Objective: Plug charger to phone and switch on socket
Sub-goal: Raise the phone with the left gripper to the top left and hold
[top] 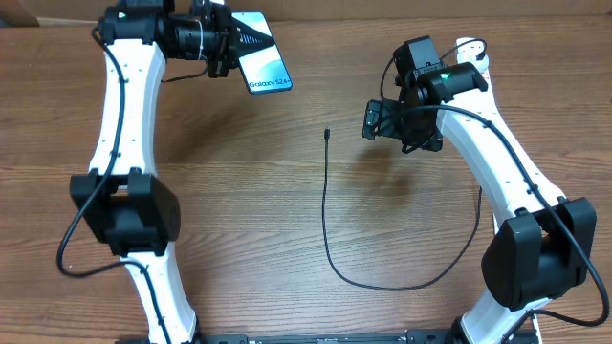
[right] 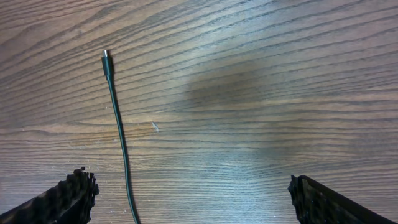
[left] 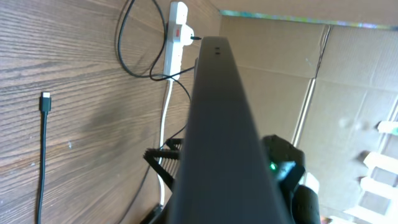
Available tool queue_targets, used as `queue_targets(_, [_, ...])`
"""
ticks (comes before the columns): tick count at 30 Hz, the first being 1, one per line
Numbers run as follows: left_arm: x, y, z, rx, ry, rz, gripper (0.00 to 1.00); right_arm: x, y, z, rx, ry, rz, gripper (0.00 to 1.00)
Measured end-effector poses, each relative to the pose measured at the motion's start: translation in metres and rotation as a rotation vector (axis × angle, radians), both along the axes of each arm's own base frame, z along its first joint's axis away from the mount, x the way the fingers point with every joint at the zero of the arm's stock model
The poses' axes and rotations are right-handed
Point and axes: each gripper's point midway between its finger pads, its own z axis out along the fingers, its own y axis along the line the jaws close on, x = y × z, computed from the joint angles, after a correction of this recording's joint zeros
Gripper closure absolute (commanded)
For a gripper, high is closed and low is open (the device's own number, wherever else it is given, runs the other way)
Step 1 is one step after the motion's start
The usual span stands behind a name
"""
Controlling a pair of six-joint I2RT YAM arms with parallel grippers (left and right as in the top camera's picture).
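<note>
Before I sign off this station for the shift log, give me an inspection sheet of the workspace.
Surface: brown wood-grain table, no spills seen.
Job's things: slim black-edged smartphone with lit blue screen, held off the table; white power strip with red switches, at the far side.
Clutter: nothing seen.
Grippers: left gripper shut on the smartphone; right gripper open, empty, over the table.
Cables: thin black charger cable lying loose on the table, connector tip unplugged.
Surroundings: brown cardboard panels behind the table.
</note>
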Motion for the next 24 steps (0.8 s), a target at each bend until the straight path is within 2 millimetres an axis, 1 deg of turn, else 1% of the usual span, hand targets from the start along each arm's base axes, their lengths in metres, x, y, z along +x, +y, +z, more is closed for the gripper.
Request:
queue_targets(5, [0.009,-0.004,-0.034,-0.049,0.102,-0.017,0.96,0.0,0.0,0.0,0.0,0.0,0.0,0.0])
queue_targets(7, [0.011,-0.005,-0.045,-0.057,0.13,-0.019,0.96,0.0,0.0,0.0,0.0,0.0,0.0,0.0])
queue_targets(11, [0.015,-0.007,-0.059,-0.068,0.165,-0.019,0.96,0.0,0.0,0.0,0.0,0.0,0.0,0.0])
queue_targets(14, [0.015,-0.007,-0.063,-0.068,0.176,-0.019,0.96,0.0,0.0,0.0,0.0,0.0,0.0,0.0])
queue_targets(20, [0.017,-0.008,-0.062,-0.074,0.182,-0.015,0.96,0.0,0.0,0.0,0.0,0.0,0.0,0.0])
queue_targets(24, [0.023,-0.005,-0.06,-0.081,0.175,0.004,0.96,0.0,0.0,0.0,0.0,0.0,0.0,0.0])
